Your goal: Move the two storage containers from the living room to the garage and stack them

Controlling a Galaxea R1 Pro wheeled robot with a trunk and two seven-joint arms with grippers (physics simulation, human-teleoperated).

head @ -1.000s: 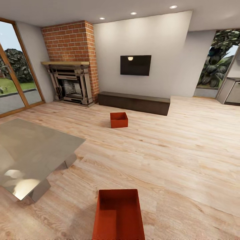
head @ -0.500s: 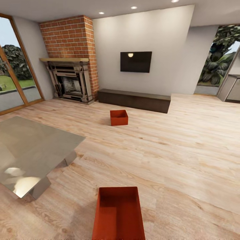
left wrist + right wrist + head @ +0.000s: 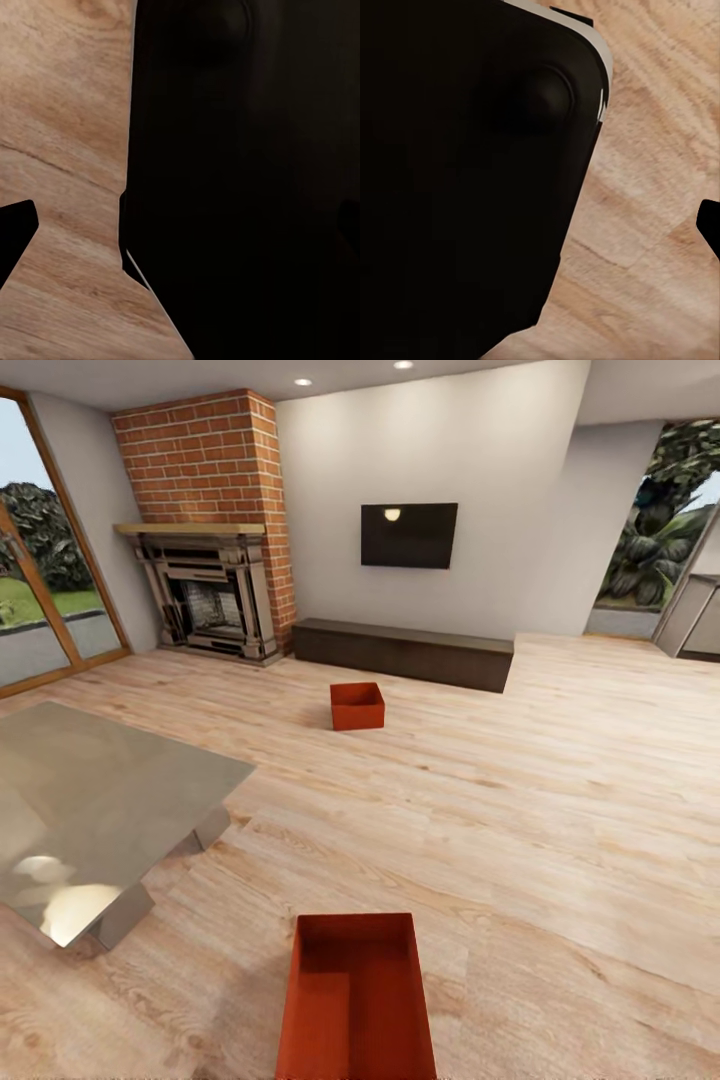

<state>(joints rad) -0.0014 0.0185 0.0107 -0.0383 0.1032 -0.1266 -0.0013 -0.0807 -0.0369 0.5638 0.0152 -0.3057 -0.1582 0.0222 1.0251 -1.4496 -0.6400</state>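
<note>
Living room: near bin point(image 3: 357, 1000) sits on the wood floor point(image 3: 560, 800) at the head view's bottom centre, just right of the glass table point(image 3: 90, 810); far bin point(image 3: 357, 705) lies well apart on the floor, in front of the low dark cabinet point(image 3: 405, 652) under the TV point(image 3: 409, 535), fireplace point(image 3: 212, 595) to its left. Wrist views give dark robot body over planks, so I cannot tell either gripper's state or how the bins lie relative to the grippers.

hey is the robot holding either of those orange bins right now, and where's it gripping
Nothing appears held. Both bins sit on the wood floor: the near bin just ahead, the far bin by the dark bench. The gripper states cannot be told.
</note>
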